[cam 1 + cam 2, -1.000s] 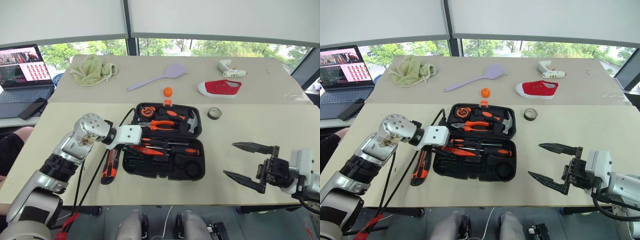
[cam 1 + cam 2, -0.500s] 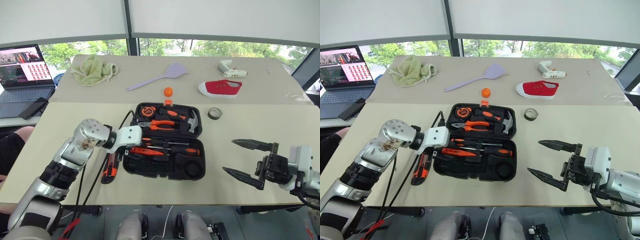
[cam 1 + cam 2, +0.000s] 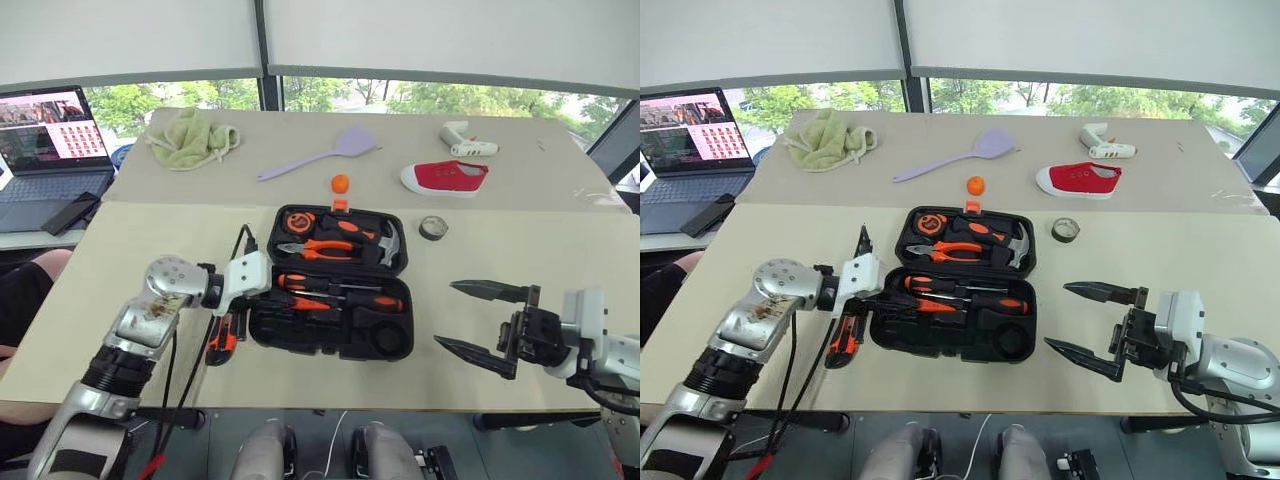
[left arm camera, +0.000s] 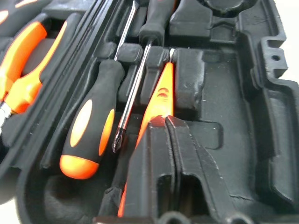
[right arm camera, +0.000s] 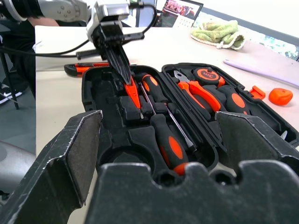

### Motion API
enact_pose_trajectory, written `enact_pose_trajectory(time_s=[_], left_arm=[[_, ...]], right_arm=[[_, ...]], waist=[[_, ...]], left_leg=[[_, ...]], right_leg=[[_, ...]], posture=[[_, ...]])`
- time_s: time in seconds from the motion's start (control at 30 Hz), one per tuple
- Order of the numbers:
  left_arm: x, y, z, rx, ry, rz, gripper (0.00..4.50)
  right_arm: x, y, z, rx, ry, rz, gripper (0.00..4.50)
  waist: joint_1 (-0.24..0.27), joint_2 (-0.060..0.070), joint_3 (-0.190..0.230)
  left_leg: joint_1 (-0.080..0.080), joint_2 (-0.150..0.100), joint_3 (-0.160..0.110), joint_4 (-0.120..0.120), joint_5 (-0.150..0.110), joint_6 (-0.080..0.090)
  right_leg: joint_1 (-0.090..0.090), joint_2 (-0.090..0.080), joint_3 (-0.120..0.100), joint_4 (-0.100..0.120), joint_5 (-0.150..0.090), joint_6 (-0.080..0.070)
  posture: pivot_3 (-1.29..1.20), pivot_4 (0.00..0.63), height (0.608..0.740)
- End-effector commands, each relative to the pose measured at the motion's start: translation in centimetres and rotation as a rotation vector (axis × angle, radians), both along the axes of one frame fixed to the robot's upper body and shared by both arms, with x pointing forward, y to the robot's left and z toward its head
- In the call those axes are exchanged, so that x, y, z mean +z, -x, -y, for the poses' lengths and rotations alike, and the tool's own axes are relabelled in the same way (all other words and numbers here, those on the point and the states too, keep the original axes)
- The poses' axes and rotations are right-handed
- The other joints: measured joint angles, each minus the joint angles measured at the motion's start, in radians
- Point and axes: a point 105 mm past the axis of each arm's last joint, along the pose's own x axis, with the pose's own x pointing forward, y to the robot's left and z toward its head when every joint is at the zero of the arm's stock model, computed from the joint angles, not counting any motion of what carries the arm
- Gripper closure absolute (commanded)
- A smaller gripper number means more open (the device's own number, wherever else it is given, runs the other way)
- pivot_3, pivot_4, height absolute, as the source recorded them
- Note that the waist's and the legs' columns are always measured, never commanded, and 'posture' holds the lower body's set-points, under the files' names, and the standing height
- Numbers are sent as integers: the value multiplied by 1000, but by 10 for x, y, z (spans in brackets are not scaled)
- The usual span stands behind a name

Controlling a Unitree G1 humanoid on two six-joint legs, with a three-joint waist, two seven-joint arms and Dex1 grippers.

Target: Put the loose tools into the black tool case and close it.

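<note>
Two screwdrivers (image 3: 970, 298) already sat in the open black tool case (image 3: 952, 342). Your left gripper (image 4: 163, 135), jaws shut, pressed the orange tester screwdriver (image 4: 156, 100) into its slot. Utility knife (image 3: 843, 338) at the case's 9 o'clock, tape roll (image 3: 1065, 230) at 2 o'clock, both still loose. Right gripper (image 3: 1090, 320) hung wide open, empty.
</note>
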Motion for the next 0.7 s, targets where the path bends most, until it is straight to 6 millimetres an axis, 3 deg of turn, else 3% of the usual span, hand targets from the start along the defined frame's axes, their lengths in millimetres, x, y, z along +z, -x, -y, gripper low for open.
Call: enact_pose_trajectory(time_s=[0.03, 0.13, 0.27, 0.4, 0.5, 0.6, 0.7], left_arm=[[-17, -3, -7, -7, -110, 39, 4465], [-22, -7, -4, 76, -61, -18, 4465], [-33, 6, 0, 53, -48, -76, 4465], [-2, -2, -11, 132, 91, 33, 4465], [29, -1, -35, 222, 219, 128, 4465], [48, 11, -71, 341, 317, 181, 3771], [38, 36, -124, 539, 290, 112, 2559]], right_arm=[[5, 2, -1, -3, -8, 35, 0], [4, 4, -1, -6, -13, 32, 0], [2, 6, -1, -12, -19, 28, 0], [2, 5, 3, -33, -19, 46, 0], [0, 2, 10, -50, -4, 66, 0], [-3, 0, 16, -58, 5, 78, 0], [-10, -1, 22, -57, 13, 61, 0]], waist=[[-1, 0, 0], [0, 0, 0], [-3, 2, -1], [-8, 4, -3], [-12, 4, -2], [-12, 3, -1], [-19, 3, -1]], left_leg=[[0, 0, 0, 0, 0, 0], [5, 0, -1, 0, -1, 1], [9, 0, -2, 0, -6, 9], [11, 0, -2, 0, -6, 9], [10, 1, -2, 0, -6, 9], [9, 1, -2, -1, -6, 9], [10, 2, -2, -2, -6, 8]], right_leg=[[0, 0, 0, 0, 0, 0], [5, 0, 0, -1, 0, 0], [11, -1, -1, -1, 0, 0], [12, -2, -1, -1, -1, 1], [11, -2, -1, -1, -1, 1], [11, -2, -1, -1, 0, 1], [11, -4, 0, -2, 0, 1]], posture=[[0, 150, 740], [0, 150, 740], [0, 150, 740], [0, 150, 740], [0, 150, 740], [0, 150, 740], [0, 150, 740]])
